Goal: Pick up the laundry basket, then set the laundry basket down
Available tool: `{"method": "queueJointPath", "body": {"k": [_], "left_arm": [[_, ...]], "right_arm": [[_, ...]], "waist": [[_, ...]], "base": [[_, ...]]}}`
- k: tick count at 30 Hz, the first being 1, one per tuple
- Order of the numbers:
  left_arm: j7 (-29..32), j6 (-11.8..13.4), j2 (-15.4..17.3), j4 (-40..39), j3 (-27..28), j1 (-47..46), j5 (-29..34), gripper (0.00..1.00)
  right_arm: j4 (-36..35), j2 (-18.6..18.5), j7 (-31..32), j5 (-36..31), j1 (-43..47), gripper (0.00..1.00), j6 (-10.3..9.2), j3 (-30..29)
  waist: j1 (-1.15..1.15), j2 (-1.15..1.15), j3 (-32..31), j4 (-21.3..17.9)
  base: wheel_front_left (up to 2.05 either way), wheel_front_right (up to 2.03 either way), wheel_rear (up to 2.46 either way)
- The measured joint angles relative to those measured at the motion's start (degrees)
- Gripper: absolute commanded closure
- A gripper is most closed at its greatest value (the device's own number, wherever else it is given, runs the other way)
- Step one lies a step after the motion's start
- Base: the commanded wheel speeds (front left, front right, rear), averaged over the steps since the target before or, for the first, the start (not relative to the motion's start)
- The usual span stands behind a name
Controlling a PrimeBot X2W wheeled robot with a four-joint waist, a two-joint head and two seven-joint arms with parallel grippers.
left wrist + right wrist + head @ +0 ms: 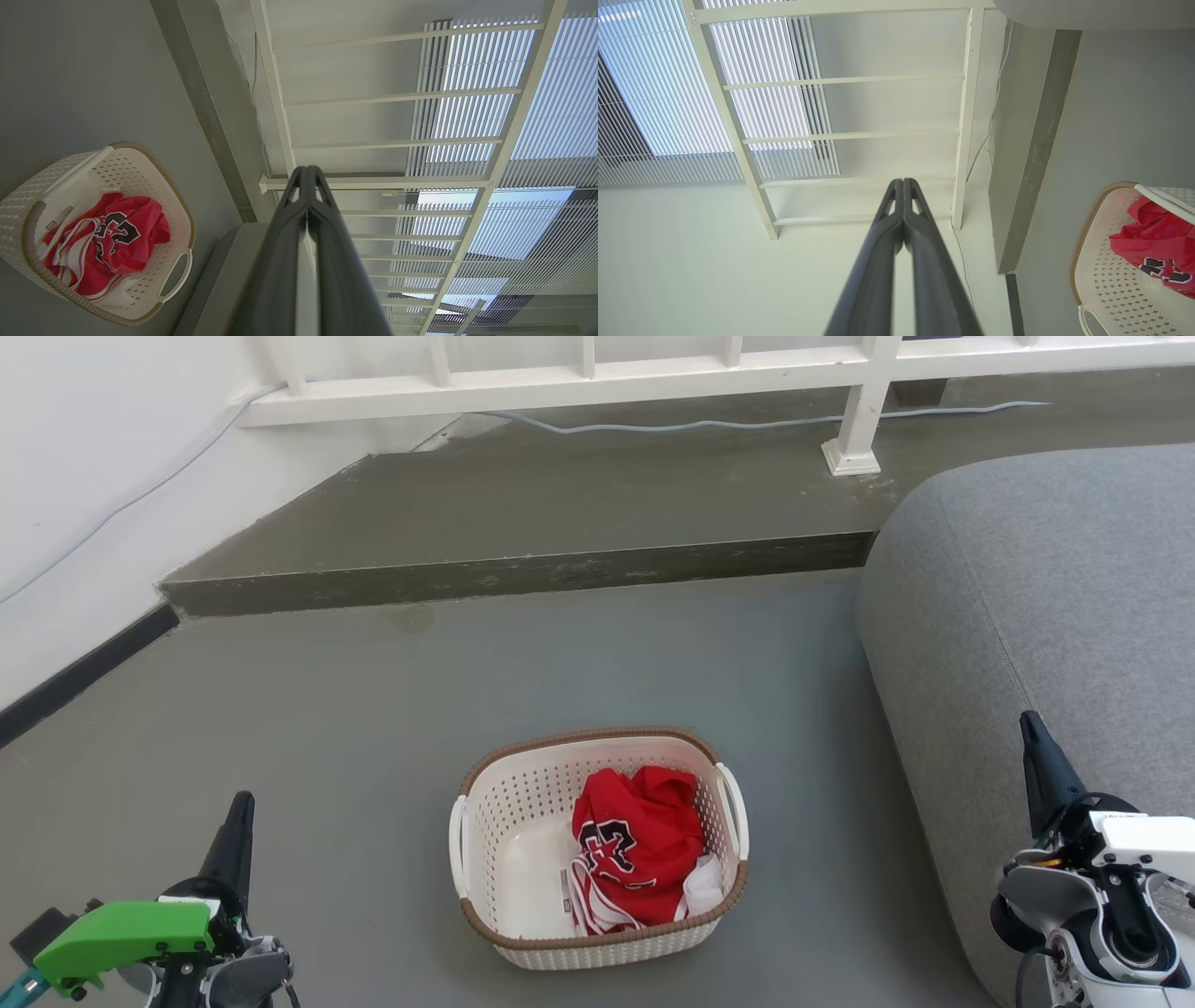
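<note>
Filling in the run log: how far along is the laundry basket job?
Done: nothing visible; the cream-white perforated plastic laundry basket with brown rim sits on the grey floor, a red jersey inside. In hand: nothing; left gripper and right gripper are shut, empty. Left: grasp, lift, set down.

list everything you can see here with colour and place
laundry basket: one, cream-white with brown rim, middle of the floor
jersey: one, red, crumpled inside the basket
sofa: one, grey, right of the basket
step: one, dark grey, beyond the basket
railing: one, white, on the step
cable: count unclear, pale grey, along the step under the railing
left gripper: one, dark fingers shut, lower left
right gripper: one, dark fingers shut, lower right
</note>
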Motion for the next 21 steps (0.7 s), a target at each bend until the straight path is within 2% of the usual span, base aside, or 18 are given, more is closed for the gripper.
{"method": "queueJointPath", "body": {"k": [21], "left_arm": [[0.0,0.0,-0.1,0.0,0.1,0.0,0.0,1.0]], "right_arm": [[0.2,0.0,0.0,0.0,-0.2,1.0,0.0,0.0]], "waist": [[0.0,0.0,0.0,0.0]], "base": [[0.0,0.0,0.0]]}}
